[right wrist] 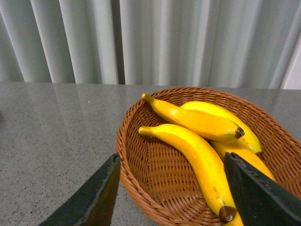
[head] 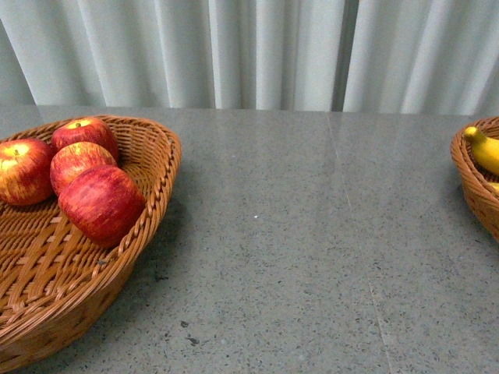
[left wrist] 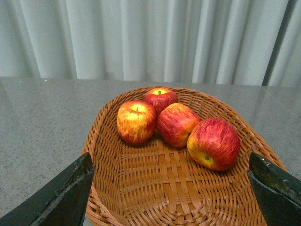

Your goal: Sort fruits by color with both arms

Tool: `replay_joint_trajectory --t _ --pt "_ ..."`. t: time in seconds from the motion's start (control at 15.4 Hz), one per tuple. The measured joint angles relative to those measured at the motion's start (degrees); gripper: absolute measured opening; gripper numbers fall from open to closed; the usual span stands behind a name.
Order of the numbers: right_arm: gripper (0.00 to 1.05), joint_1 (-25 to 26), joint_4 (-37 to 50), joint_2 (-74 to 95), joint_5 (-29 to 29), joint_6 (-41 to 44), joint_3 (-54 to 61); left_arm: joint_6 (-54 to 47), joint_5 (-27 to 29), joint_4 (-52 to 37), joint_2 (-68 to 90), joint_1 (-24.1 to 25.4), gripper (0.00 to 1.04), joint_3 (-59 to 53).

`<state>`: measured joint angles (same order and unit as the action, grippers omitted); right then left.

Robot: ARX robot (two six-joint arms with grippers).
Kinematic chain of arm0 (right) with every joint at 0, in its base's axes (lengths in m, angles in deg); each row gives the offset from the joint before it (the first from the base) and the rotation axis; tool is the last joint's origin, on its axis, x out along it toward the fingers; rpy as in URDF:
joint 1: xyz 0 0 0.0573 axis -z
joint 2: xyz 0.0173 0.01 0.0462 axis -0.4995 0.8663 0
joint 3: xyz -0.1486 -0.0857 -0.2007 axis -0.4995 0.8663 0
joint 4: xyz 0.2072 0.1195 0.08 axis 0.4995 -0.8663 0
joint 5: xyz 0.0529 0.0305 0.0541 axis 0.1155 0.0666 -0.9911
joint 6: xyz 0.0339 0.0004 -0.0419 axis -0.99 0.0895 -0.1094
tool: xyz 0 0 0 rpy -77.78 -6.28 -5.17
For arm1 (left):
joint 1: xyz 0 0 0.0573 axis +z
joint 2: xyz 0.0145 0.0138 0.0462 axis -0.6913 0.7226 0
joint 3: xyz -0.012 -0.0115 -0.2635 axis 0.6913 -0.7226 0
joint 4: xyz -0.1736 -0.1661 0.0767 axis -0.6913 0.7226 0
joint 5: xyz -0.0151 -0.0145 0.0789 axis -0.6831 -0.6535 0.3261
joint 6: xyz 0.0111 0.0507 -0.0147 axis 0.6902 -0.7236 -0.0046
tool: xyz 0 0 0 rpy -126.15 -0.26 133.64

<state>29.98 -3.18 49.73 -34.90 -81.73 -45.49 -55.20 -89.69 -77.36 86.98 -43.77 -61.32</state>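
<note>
Several red apples with yellow streaks (head: pixel 101 204) lie in a wicker basket (head: pixel 160 183) at the left of the front view. The left wrist view shows them too (left wrist: pixel 214 142), in the same basket (left wrist: pixel 101 136). My left gripper (left wrist: pixel 171 188) is open and empty above the basket's near bare part. Several yellow bananas (right wrist: pixel 197 150) lie in a second wicker basket (right wrist: pixel 129 165) in the right wrist view. My right gripper (right wrist: pixel 171 188) is open and empty over that basket's near rim. One banana (head: pixel 483 148) shows at the right edge of the front view. Neither arm shows in the front view.
A grey speckled table (head: pixel 296 249) spreads between the two baskets. The banana basket's rim (head: pixel 468 183) is cut by the right edge of the front view. Pale pleated curtains (head: pixel 249 47) hang behind the table.
</note>
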Motion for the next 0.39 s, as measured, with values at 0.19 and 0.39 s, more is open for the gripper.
replay_joint_trajectory --t 0.19,0.39 --pt "0.99 0.0 0.0 0.0 0.0 0.0 0.0 0.0 0.0 0.0 0.0 0.0 0.98 0.0" --pt "0.98 0.0 0.0 0.0 0.0 0.0 0.0 0.0 0.0 0.0 0.0 0.0 0.98 0.0"
